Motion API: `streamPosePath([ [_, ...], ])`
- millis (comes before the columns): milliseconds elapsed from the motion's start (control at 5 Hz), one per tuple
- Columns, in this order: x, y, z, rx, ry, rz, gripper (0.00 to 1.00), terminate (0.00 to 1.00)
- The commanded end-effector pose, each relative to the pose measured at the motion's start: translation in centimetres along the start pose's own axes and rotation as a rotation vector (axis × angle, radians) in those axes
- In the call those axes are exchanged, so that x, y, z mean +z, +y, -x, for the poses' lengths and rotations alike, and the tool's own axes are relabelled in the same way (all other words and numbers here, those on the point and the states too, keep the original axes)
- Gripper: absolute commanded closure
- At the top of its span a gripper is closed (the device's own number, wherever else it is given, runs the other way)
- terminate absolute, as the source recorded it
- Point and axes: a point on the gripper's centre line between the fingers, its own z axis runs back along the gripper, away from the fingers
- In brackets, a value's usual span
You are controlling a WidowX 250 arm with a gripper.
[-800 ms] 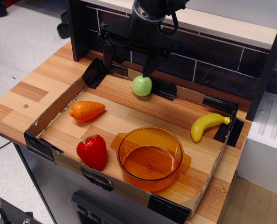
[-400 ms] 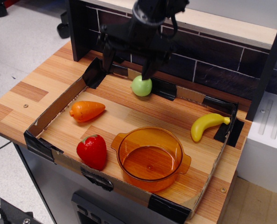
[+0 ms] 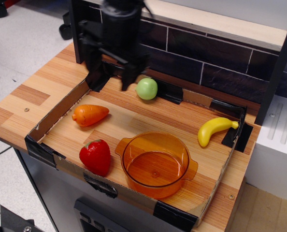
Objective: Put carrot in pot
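The glossy orange carrot (image 3: 90, 115) lies on its side at the left of the cardboard tray, thick end to the left. The translucent orange pot (image 3: 156, 163) stands upright and empty at the tray's front middle. My gripper (image 3: 110, 78) hangs above the tray's back left corner, blurred by motion, behind and a little right of the carrot. Its two dark fingers (image 3: 92, 73) point down with a wide gap between them and nothing held.
A shallow cardboard tray (image 3: 54, 115) with black-taped corners sits on the wooden table. A green apple (image 3: 147, 89) lies at the back, a yellow banana (image 3: 214, 129) at the right, a red strawberry (image 3: 95, 156) front left. A dark tiled wall (image 3: 216, 65) rises behind.
My gripper has moved left from above the green apple to above the tray's back left corner. The toys and the pot have not moved.
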Motion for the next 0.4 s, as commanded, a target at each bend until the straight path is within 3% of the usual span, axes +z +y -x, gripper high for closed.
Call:
streamPosePath([
  [0, -0.7, 2.4, 1.1, -0.346, -0.007, 0.020, 0.00, 0.00],
  [200, -2.3, 2.0, 1.5, -0.414, -0.011, -0.002, 0.00, 0.00],
])
